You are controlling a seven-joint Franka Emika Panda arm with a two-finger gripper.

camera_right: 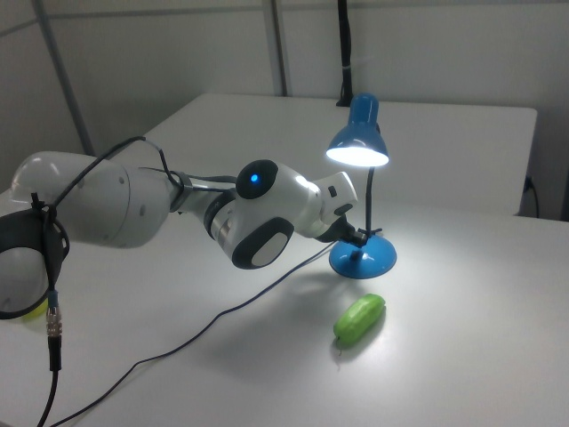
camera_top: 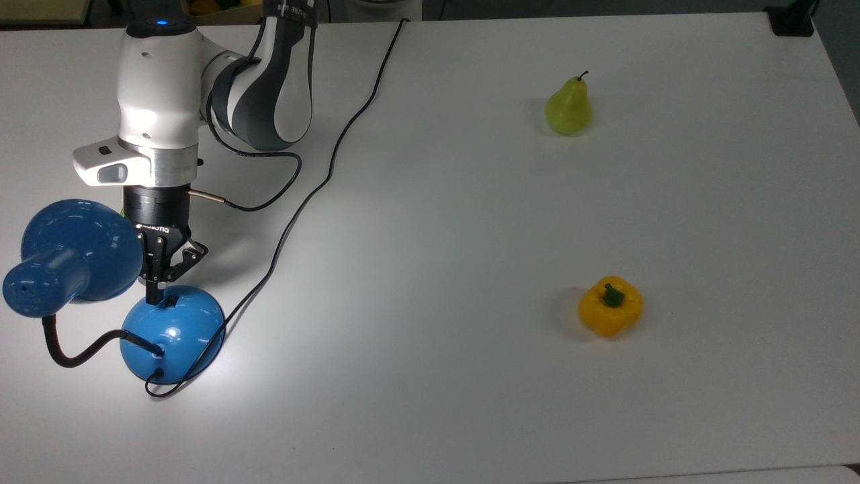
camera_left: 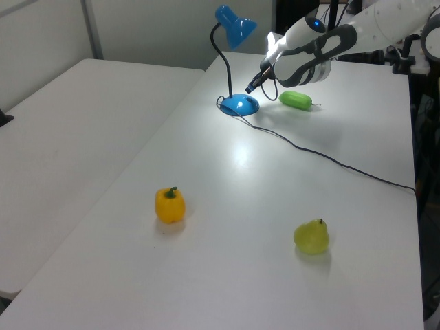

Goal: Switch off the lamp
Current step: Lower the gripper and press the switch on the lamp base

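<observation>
The blue lamp stands at the top view's left, with its dome base, small black switch, black gooseneck and flared shade. In the right view the shade glows and lights the table under it. My gripper points down at a slant with its fingers shut and nothing held. Its tip hovers just above the upper edge of the base, just beside the switch. In the left view my gripper hangs right over the base. In the right view my gripper hovers just above the base.
The lamp's black cord runs from the base up across the table to its far edge. A green pear and a yellow bell pepper lie far off at the top view's right. A green cucumber lies near the base.
</observation>
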